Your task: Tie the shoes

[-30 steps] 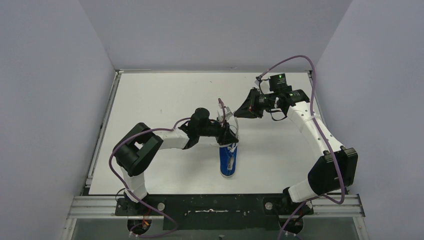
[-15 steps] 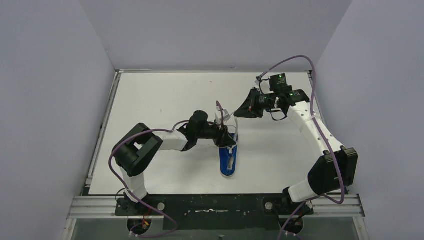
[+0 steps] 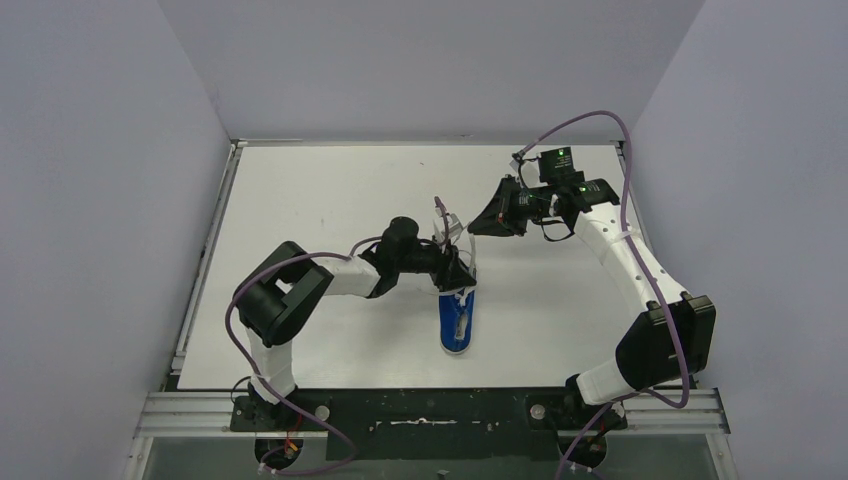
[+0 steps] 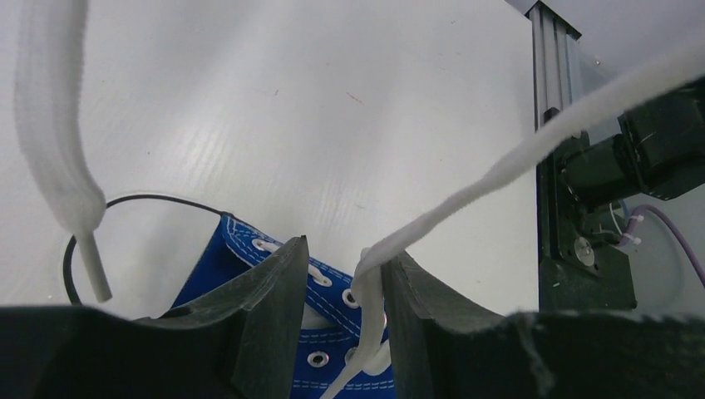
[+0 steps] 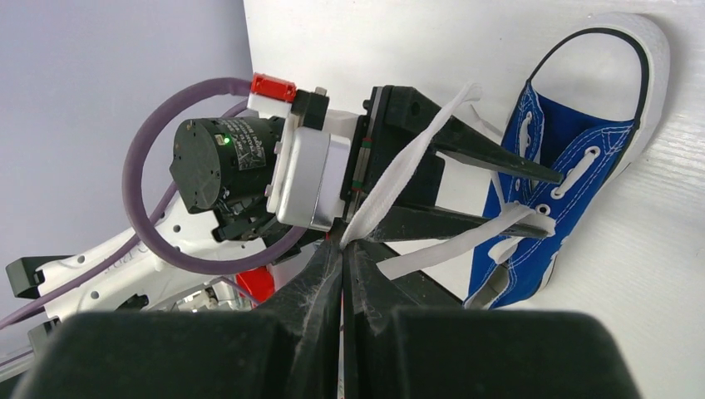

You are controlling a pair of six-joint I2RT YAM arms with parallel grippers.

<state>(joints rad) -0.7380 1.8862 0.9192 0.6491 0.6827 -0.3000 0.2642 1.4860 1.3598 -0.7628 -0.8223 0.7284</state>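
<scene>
The blue sneaker (image 3: pixel 458 320) lies on the white table, heel towards the arms. My left gripper (image 3: pixel 461 272) is over the shoe's laces, jaws apart. In the left wrist view (image 4: pixel 342 278) one white lace (image 4: pixel 515 158) comes up from the eyelets of the shoe (image 4: pixel 330 342), runs between the fingers against the right one, and stretches up to the right. A second lace end (image 4: pixel 50 141) hangs loose at the left. My right gripper (image 3: pixel 478 226) is raised beyond the shoe. In the right wrist view (image 5: pixel 343 243) it is shut on the taut lace (image 5: pixel 399 179), with the shoe (image 5: pixel 574 141) behind.
The white table (image 3: pixel 300 200) is boxed in by grey walls at the back and both sides. An aluminium rail (image 3: pixel 430 410) with the arm bases runs along the near edge. Purple cables (image 3: pixel 600 125) loop off both arms.
The left arm has shifted slightly at the shoe's top, its gripper staying by the lace. The right arm and the shoe have not moved.
</scene>
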